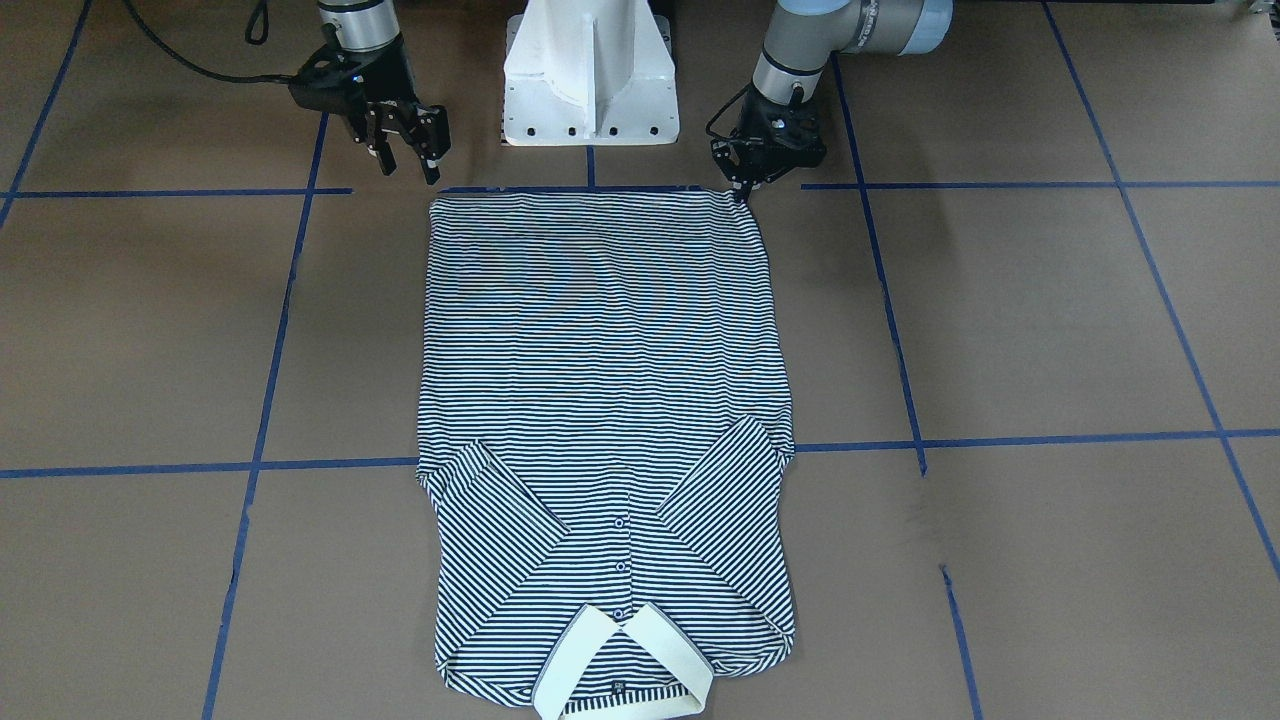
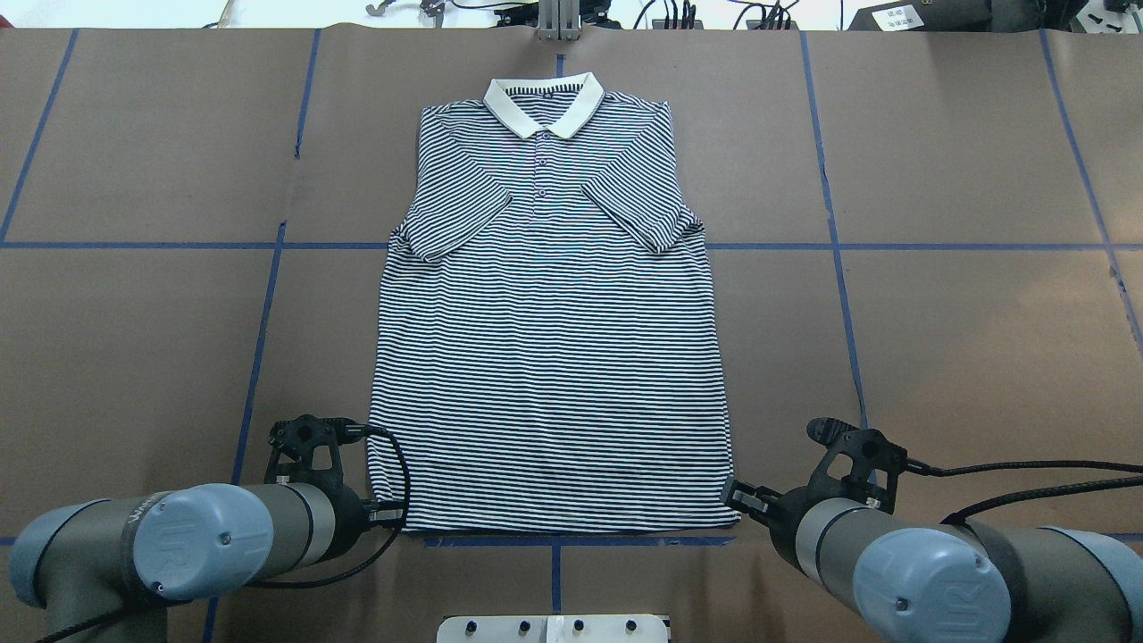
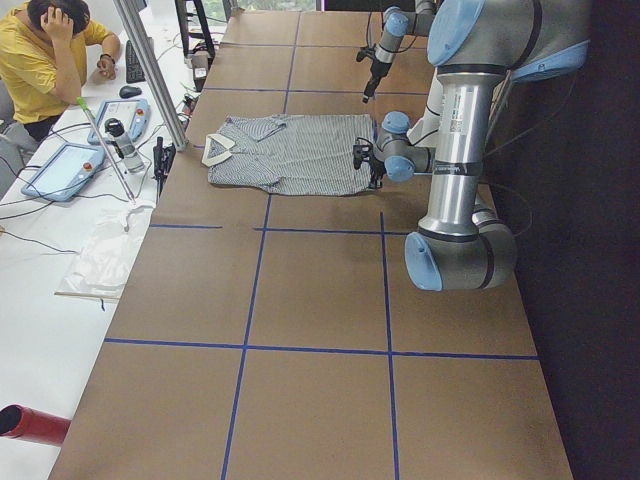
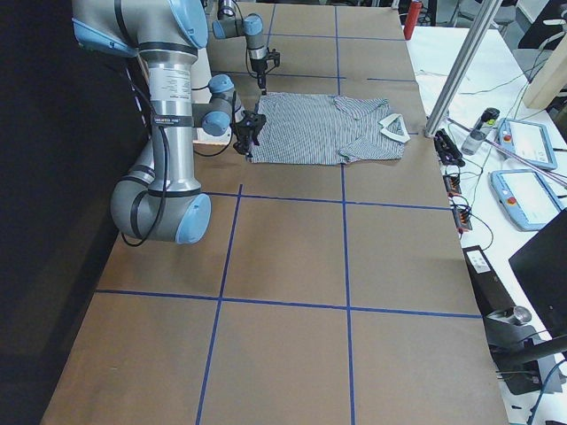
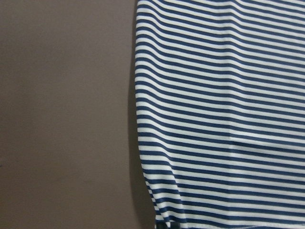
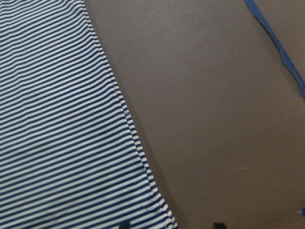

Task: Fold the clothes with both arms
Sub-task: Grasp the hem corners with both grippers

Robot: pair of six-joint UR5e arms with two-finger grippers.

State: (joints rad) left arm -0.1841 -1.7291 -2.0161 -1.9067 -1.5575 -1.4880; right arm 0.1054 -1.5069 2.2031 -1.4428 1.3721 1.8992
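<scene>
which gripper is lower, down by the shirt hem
The left gripper, low at a hem corner of the polo shirt; the right gripper hangs higher.

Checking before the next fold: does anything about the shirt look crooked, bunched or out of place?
Nothing stands out. The polo shirt lies flat and straight on the table, collar neat, both sleeves folded in alike.

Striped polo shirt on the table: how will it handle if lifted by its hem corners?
Likely floppy: the navy-and-white striped polo shirt lies flat, softly rippled near the hem. Probably light: thin knit. Its folded-in sleeves may swing open when lifted.
</scene>
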